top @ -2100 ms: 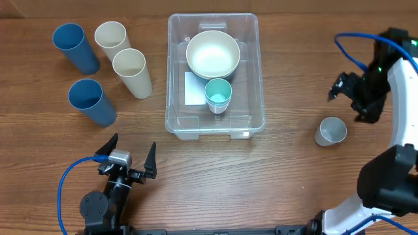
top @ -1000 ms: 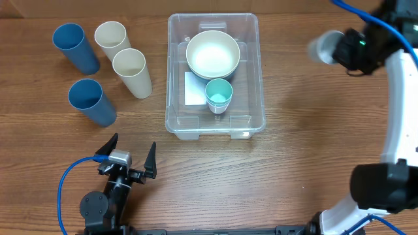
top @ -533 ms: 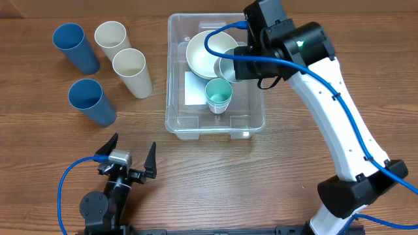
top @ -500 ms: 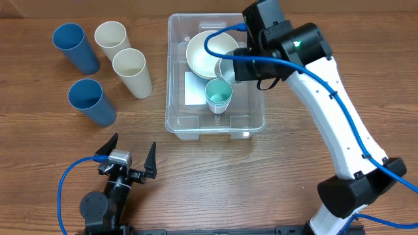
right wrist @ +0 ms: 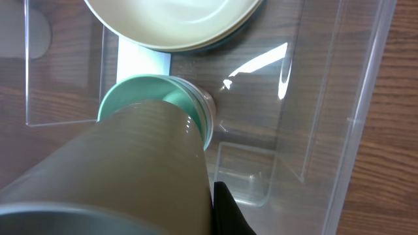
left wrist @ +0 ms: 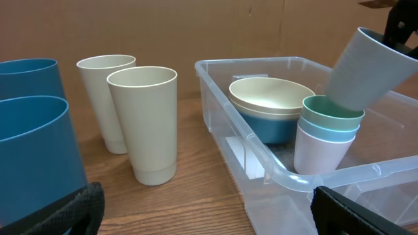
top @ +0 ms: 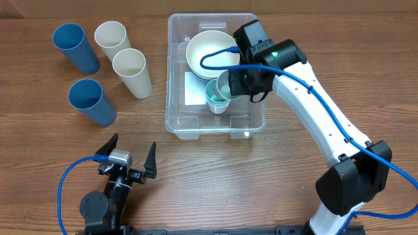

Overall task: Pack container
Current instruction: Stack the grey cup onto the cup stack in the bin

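Left wrist view showed the grey cup tilted at the right of the frame, its base just at the mouth of the cup stack, teal on top and paler beneath. The stack stood inside the clear container, which sat in the upper middle of the overhead frame. The likely trouble was that slant. Let go at an angle, the base could have caught the teal rim and the cup rolled off toward the nested bowls. Pressed down off-axis, it could have tipped the loose stack over.

The right gripper was pinching the grey cup. In the right wrist view the cup filled the lower left, with one dark finger flat against its side. The other finger was hidden, so the exact spread could not be read. The left gripper sat at the lower left of the overhead frame, fingers spread, holding nothing.
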Robot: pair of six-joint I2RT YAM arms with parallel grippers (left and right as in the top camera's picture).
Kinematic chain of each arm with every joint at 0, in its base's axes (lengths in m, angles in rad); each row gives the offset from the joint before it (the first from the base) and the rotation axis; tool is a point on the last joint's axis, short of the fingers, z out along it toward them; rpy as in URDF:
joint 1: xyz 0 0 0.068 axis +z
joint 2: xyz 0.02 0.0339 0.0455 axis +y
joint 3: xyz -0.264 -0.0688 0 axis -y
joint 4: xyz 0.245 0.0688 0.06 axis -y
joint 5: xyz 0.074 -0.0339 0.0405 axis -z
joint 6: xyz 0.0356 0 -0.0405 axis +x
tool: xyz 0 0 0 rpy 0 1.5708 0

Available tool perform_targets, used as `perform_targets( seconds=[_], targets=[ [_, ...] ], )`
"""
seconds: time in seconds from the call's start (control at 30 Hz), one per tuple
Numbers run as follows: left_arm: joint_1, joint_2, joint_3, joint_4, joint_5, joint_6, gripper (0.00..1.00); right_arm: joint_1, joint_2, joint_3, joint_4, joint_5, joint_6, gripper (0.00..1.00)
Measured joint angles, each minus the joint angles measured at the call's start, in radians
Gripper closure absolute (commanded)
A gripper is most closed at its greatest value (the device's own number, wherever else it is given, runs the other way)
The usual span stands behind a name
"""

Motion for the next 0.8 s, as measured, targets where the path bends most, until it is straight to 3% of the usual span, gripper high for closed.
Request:
perform_targets(
  seconds=[0.07,0.1,0.13,0.17,0.37,0.5,0.63,0.7,0.8],
  targets=[
    [0.0,0.0,0.0,0.0,0.0,0.0,0.0,0.0,0.0,0.0,0.01,-0.002,0.0,0.92],
    [0.0,0.0,0.0,0.0,0.0,0.0,0.0,0.001,0.0,-0.001,0.016,-0.004,-0.001,0.69],
    [0.0,0.0,0.0,0.0,0.0,0.0,0.0,0.0,0.0,-0.001,0.028,-0.011,-0.005,0.36],
    [0.0,0.0,0.0,0.0,0.0,0.0,0.0,0.001,0.0,-0.001,0.034,-0.021,-0.015,0.23],
    [0.0,0.0,0.0,0.0,0.0,0.0,0.0,0.001,0.0,-0.001,0.045,-0.035,-0.02,0.25],
    [0.0,0.0,0.0,0.0,0.0,0.0,0.0,0.001,0.002,0.01,0.005,-0.042,-0.019,0.16],
    [0.0,0.0,0.0,0.0,0.0,0.0,0.0,-0.036,0.011,0.226,-0.168,-0.038,-0.022,0.08],
    [0.0,0.0,0.0,0.0,0.0,0.0,0.0,-0.111,0.013,0.363,-0.271,-0.027,-0.02,0.02],
    [0.0,0.0,0.0,0.0,0.0,0.0,0.0,-0.358,0.009,0.487,-0.356,-0.005,-0.016,0.0]
  ],
)
